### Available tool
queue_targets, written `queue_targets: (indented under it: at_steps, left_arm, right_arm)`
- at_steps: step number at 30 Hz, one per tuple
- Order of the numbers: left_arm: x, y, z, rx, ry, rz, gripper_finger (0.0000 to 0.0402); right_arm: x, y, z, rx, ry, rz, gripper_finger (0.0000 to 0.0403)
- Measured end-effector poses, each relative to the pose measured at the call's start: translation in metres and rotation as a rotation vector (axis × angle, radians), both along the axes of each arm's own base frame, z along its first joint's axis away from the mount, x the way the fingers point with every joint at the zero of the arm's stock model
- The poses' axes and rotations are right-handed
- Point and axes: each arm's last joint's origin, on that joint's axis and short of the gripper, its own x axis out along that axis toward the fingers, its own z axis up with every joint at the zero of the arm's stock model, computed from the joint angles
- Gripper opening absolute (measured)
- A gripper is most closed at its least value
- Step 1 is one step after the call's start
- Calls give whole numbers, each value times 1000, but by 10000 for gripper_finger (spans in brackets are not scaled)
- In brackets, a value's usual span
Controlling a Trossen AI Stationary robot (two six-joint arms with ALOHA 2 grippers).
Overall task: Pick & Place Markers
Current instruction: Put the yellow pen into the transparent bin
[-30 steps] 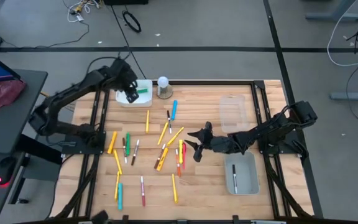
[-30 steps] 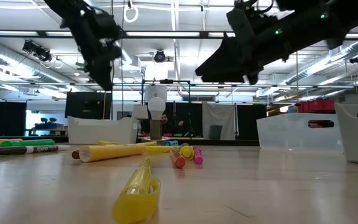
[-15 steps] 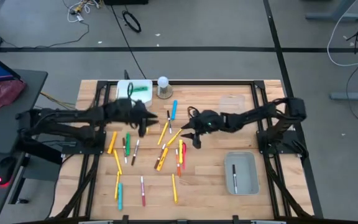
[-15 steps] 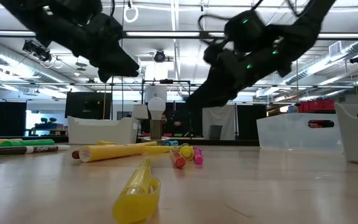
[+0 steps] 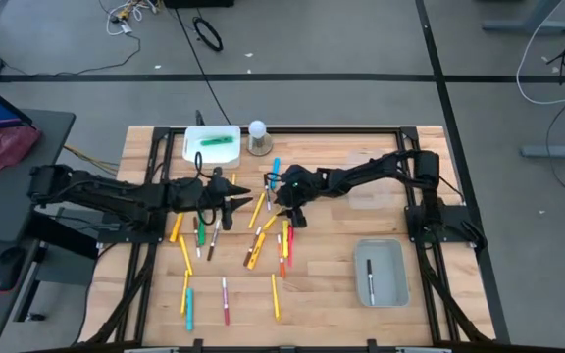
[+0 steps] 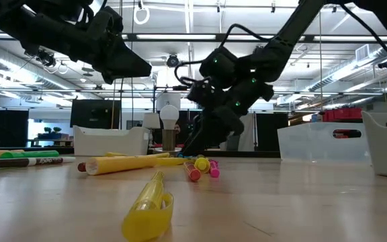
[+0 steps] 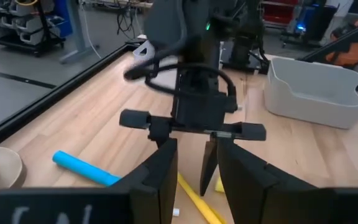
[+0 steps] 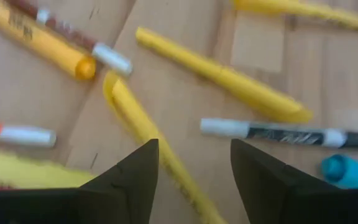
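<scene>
Claws moved inward since earlier frame. Right claw (image 5: 284, 208), fingers apart, now low over yellow marker (image 8: 151, 134) on surface (image 5: 341, 284). Left claw (image 5: 241, 193), fingers narrowly apart, empty, hovers opposite.

Markers (image 5: 253, 227) crowd the table's centre, where both grippers meet nose to nose. Bins at eleven (image 5: 211, 144) and four o'clock (image 5: 381, 272) block the corners. Bare wood lies towards six o'clock (image 5: 322, 304).

High cam straight down on table (image 5: 361, 294), low cam level across, right wrist cam close on markers (image 8: 229, 78)
</scene>
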Motion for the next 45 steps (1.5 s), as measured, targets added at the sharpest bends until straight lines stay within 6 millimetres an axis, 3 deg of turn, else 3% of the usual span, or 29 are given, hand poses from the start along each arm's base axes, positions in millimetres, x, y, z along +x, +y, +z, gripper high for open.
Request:
queue_targets:
  at_steps: [8,22,28,32,39,45]
  left_arm:
    - [0,0,0,0,2,-1,119]
    - [0,0,0,0,3,-1,119]
    - [0,0,0,-4,2,0,119]
    - [0,0,0,-7,1,0,119]
    - [0,0,-1,-7,5,0,119]
    - [0,0,-1,-8,13,0,119]
  right_arm:
    - [-3,-2,-8,-31,39,18,164]
    - [-8,-4,-10,-63,97,39,30]
    - [-11,-5,-5,-82,108,16,19]
    - [-16,0,13,-85,120,4,21]
    - [-32,28,63,-93,121,-34,20]
    - [-64,59,103,-126,216,-206,20]
